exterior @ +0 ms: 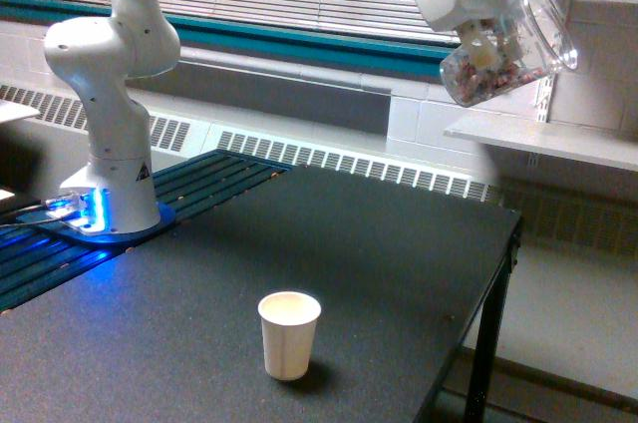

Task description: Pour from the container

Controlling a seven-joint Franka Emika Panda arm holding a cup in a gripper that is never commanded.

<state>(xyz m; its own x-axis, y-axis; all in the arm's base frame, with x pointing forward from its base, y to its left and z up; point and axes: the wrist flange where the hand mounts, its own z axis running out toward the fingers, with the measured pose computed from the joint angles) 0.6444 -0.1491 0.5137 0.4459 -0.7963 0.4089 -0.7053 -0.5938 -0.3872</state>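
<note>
High at the exterior view's upper right, my gripper (pixel 490 32) is shut on the clear plastic container (pixel 508 49). The container is tilted onto its side, its wide mouth pointing right and slightly up. Small mixed-colour pieces lie heaped in its lower, closed end. A small white paper cup (pixel 289 334) stands upright on the dark table (pixel 379 233), near the front edge. It is far below the container and to its left. The fingers themselves are mostly hidden behind the container.
The arm's white base (pixel 115 184) stands at the left on a blue-lit mount. A white shelf (pixel 548 139) juts out just below the held container. The table's right edge (pixel 503 273) drops off to the floor.
</note>
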